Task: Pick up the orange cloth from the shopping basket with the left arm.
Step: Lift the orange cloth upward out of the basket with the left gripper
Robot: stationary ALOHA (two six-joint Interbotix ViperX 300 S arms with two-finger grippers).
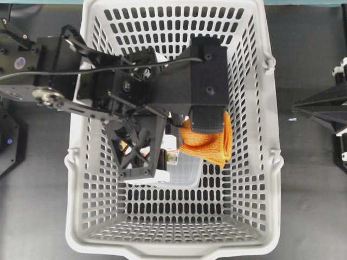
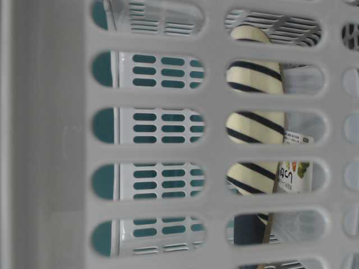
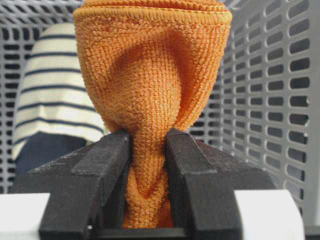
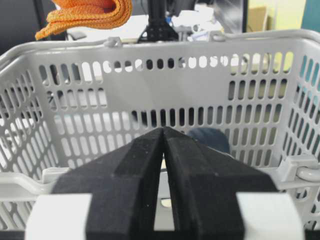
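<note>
Black fingers point(image 3: 105, 170) of the left gripper point(image 3: 149, 165) fill the bottom of the left wrist view, clamped on a bunched fold of the orange cloth point(image 3: 150, 80), which swells out wide beyond them. Behind the cloth lies a navy and cream striped slipper point(image 3: 55, 95) over the slotted floor of the shopping basket point(image 3: 280, 100).

Through the basket's slots in the table-level view, a small package point(image 2: 293, 176) beside the slipper point(image 2: 253, 126) carries a printed label with dark letters and a picture of fruit or vegetables; the writing is too blurred to read, and a small white tag point(image 2: 297, 138) above it is no clearer.

Overhead, the light grey basket point(image 1: 271, 162) holds the slipper and package mostly hidden under the left arm point(image 1: 135, 86), which reaches in from the left edge with its boxy wrist over the middle. The cloth point(image 1: 211, 142) hangs from the gripper point(image 1: 205, 122) near the right wall; from the right wrist view it point(image 4: 87, 15) hangs above the far rim.

Outside the basket, the right gripper point(image 4: 164, 150) has its fingers pressed together, grasping nothing, pointed at the rim point(image 4: 165, 42)
</note>
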